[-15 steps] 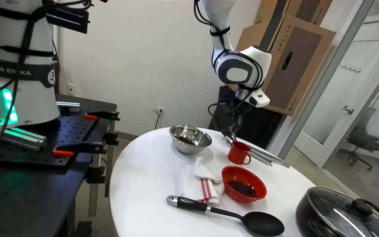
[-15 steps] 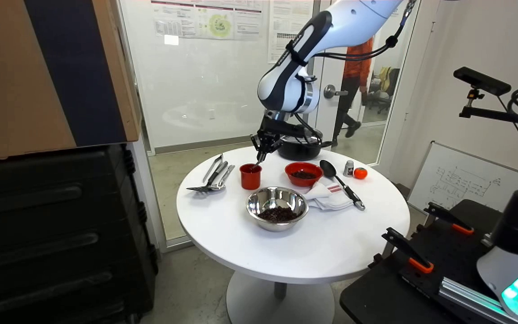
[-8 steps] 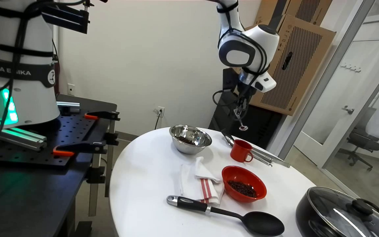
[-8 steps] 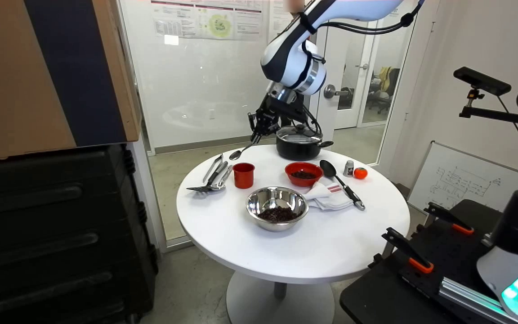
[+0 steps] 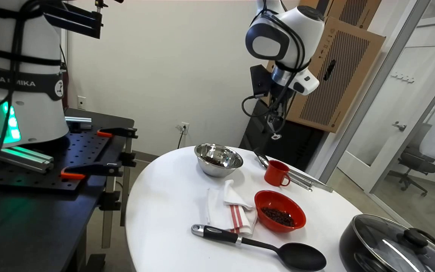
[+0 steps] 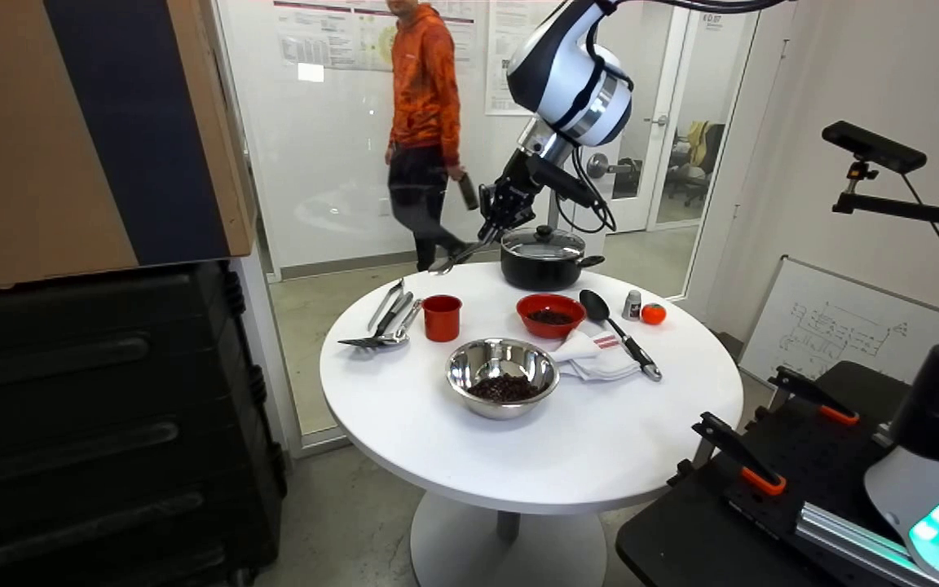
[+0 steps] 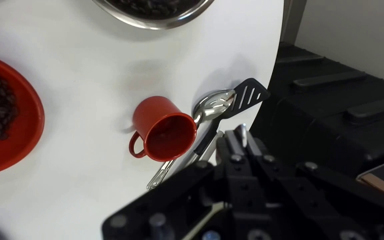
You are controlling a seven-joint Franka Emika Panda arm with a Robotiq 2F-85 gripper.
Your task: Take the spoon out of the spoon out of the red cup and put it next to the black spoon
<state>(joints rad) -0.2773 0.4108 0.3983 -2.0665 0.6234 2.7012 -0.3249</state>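
The red cup (image 5: pixel 276 173) stands upright on the white table in both exterior views (image 6: pixel 442 319). In the wrist view the red cup (image 7: pixel 169 136) looks empty inside. My gripper (image 5: pixel 272 125) is shut on a small silver spoon (image 6: pixel 455 259) and holds it in the air above and beyond the cup, bowl end down and tilted. In the wrist view a sliver of the silver spoon (image 7: pixel 242 132) shows between the fingertips (image 7: pixel 242 141). The black spoon (image 5: pixel 300 257) lies flat near the red bowl and towel, also seen in an exterior view (image 6: pixel 618 333). It is not clearly visible in the wrist view.
A steel bowl (image 6: pixel 502 399) and a red bowl (image 5: pixel 279 211) hold dark beans. A folded towel (image 5: pixel 230 211) lies between the red bowl and black spoon. A lidded pot (image 6: pixel 543 261), a shaker (image 6: pixel 632 305), a tomato (image 6: pixel 653 314) and a slotted spatula (image 7: pixel 248 96) with other utensils stand around.
The spoon has been lifted out of the red cup and raised. The cup shifted slightly as the spoon came out. The gripper keeps rising, and the spoon tilts more toward horizontal.
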